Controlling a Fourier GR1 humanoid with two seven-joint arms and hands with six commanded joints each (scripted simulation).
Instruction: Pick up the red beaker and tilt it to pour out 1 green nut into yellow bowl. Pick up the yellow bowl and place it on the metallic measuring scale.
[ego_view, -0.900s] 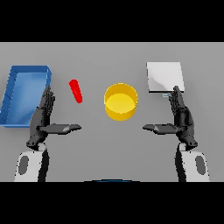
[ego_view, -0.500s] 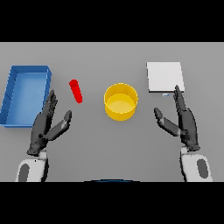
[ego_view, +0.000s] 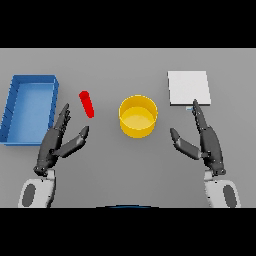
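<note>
The red beaker (ego_view: 87, 104) stands on the grey table left of centre, seen as a small red cylinder. The yellow bowl (ego_view: 138, 116) sits at the middle of the table. The metallic measuring scale (ego_view: 188, 88) is a flat pale square at the back right. My left hand (ego_view: 55, 145) is open, fingers straight and pointing up toward the beaker, thumb spread, a short way below and left of it. My right hand (ego_view: 207, 142) is open too, fingers pointing toward the scale's near edge, to the right of the bowl. Neither hand touches anything.
A blue tray (ego_view: 30, 106) with raised walls lies at the far left, just beside my left hand's fingertips.
Both hands have turned from thumbs pointing inward to a more upright pose; the left hand has shifted right toward the beaker. Beaker, bowl and scale have not moved.
</note>
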